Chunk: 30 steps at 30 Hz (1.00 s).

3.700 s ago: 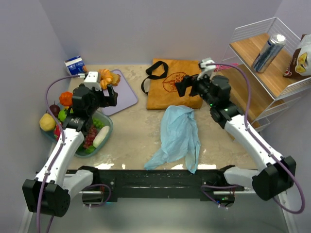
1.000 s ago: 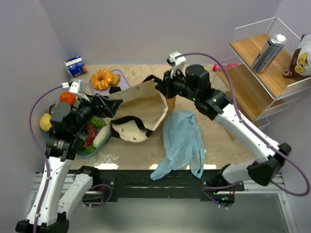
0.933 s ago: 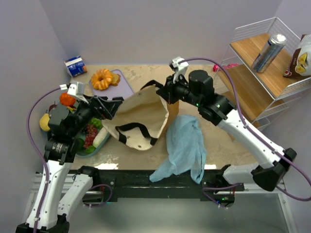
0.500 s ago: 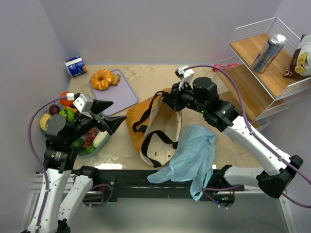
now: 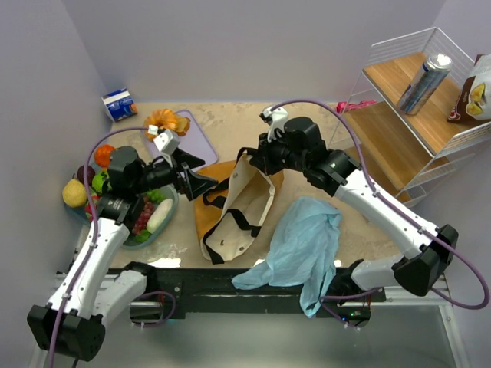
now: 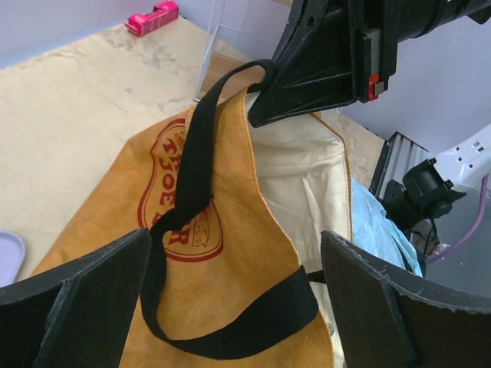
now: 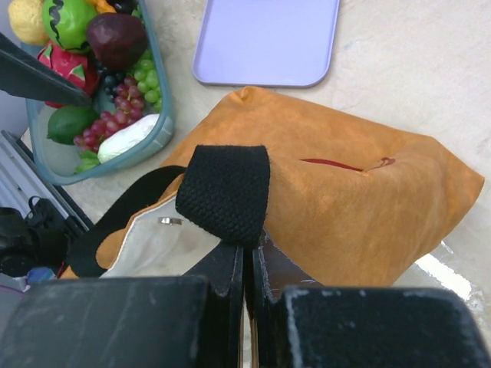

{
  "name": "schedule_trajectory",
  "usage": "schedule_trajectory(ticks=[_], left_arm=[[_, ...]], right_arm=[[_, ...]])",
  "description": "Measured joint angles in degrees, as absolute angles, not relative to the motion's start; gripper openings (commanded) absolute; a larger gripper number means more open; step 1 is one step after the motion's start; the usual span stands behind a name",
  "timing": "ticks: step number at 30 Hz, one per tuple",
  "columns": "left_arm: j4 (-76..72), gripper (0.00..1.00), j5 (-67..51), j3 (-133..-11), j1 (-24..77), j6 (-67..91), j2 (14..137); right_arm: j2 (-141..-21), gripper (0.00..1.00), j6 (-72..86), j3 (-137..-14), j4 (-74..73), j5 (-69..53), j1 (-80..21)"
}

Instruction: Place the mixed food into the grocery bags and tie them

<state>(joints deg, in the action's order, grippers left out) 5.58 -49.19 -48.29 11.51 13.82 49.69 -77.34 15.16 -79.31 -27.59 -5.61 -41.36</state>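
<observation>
tote (image 5: 230, 207): mustard-orange outside, cream lining, black strap handles, round red-brown logo (image 6: 180, 203) on the side panel.
tote position: mid-table (image 5: 230, 123), body slumped on the surface, one rim corner lifted so the mouth gapes toward the near-left.
right gripper (image 5: 257, 157): fingers pressed together, clamped on the tote rim where the handle joins; the strap (image 7: 224, 192) loops over the fingertips in the right wrist view.
left gripper (image 5: 205, 175): fingers spread wide, nothing between them, hovering just beside the tote's left edge and aimed at the opening.
blue plastic bag (image 5: 299, 238): thin, crumpled, just right of the tote, draped over the table's near edge.
fruit: green apple (image 5: 100, 180), orange (image 5: 103, 153), pear (image 5: 74, 193), plum (image 7: 116, 38), in or beside the clear tub (image 5: 170, 205) at left.
can (image 5: 423, 83), snack packet (image 5: 476, 92): on the wire shelf (image 5: 399, 146), far right.
</observation>
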Motion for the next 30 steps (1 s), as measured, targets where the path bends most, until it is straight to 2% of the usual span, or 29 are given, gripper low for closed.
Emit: schedule_trajectory(ticks=[9,11,12,13,14,15,16,17,18,21,22,24,30], left_arm=[[5.87,0.96,-40.58,-50.37,23.66,11.75,61.49],[5.39,0.88,-39.46,-50.61,24.64,11.57,62.98],[5.06,0.67,-39.03,-50.61,24.95,11.90,63.51],[4.34,0.55,-38.63,-50.61,25.26,12.47,63.96],[3.36,0.37,-38.33,-50.61,25.39,13.34,64.45],[2.07,0.00,-37.78,-50.61,25.54,13.96,64.84],[0.62,0.00,-37.17,-50.61,25.65,14.41,65.36],[-0.21,0.00,-36.60,-50.61,25.65,15.55,65.82],[-1.15,0.00,-34.87,-50.63,25.82,15.86,66.48],[-1.63,0.00,-29.85,-50.74,25.65,17.93,68.12],[-1.67,0.00,-28.01,-50.74,25.04,18.81,68.55],[-1.65,0.00,-25.30,-50.74,23.62,20.05,68.69],[-3.38,0.00,-22.72,-50.72,18.35,23.07,68.60]], right_arm=[[-79.92,0.00,14.85,-81.14,-28.80,-6.20,-41.39],[-80.12,0.00,14.74,-81.45,-29.26,-6.61,-41.39],[-80.14,0.00,14.68,-81.54,-29.41,-6.68,-41.39],[-80.14,0.00,14.52,-81.58,-29.56,-6.70,-41.41],[-80.14,0.00,14.44,-81.65,-29.87,-6.68,-41.41],[-80.14,0.00,14.33,-81.67,-30.00,-6.68,-41.41],[-80.14,0.05,14.24,-81.71,-30.26,-6.61,-41.39],[-80.14,0.16,14.06,-81.73,-30.79,-6.61,-41.39],[-80.14,0.39,13.93,-81.76,-31.46,-6.55,-41.39],[-79.70,0.69,14.15,-81.95,-34.46,-6.07,-41.23],[-79.11,0.84,14.46,-81.97,-35.79,-5.41,-41.23],[-76.51,0.98,15.42,-81.97,-39.33,-3.40,-41.25],[-61.89,0.99,22.22,-81.89,-47.94,5.28,-41.19]])
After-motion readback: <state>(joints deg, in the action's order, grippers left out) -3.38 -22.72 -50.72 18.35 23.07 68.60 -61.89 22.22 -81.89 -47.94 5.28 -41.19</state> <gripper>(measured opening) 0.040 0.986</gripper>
